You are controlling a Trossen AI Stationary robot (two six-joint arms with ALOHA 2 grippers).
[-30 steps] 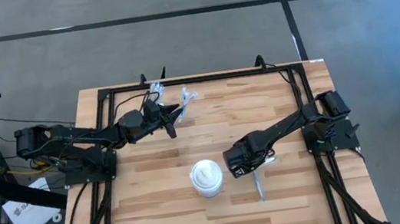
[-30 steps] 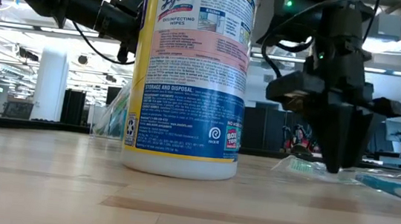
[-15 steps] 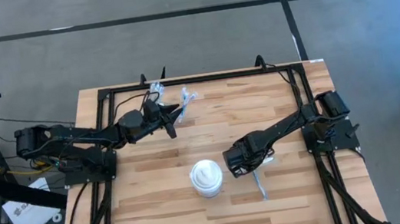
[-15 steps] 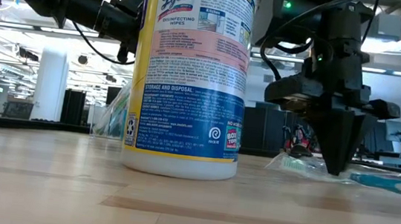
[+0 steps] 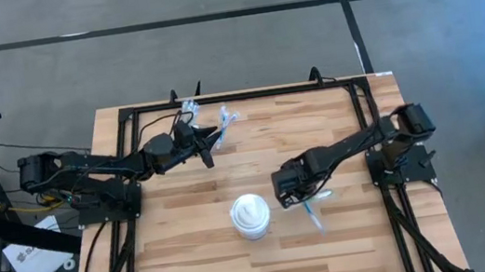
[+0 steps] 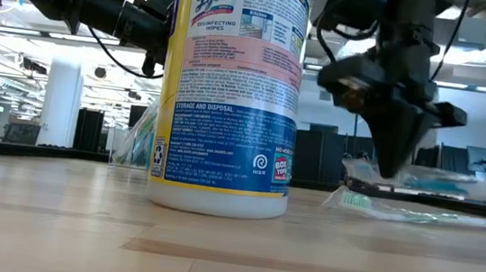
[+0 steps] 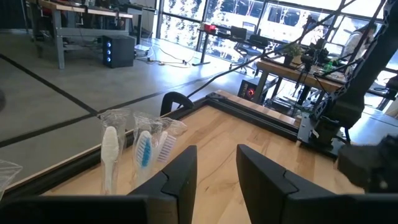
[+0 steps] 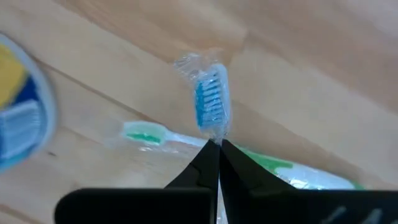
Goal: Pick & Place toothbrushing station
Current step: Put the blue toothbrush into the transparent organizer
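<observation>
Lifted off the table now, right pincer [image 8: 214,144] clamps the blue toothbrush [image 8: 210,104].

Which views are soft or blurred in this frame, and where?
Low view: the right claw and the wrapped blue toothbrush it holds are motion-smeared, while the tall white wipes canister is sharp. Right wrist view: the blue toothbrush head and the green toothbrush on the wood look soft. Left wrist view: window glare washes out the background.

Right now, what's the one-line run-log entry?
right tool: shut on blue toothbrush, lifted | green toothbrush: on table | left tool: open, facing wrapped toothbrushes
</observation>
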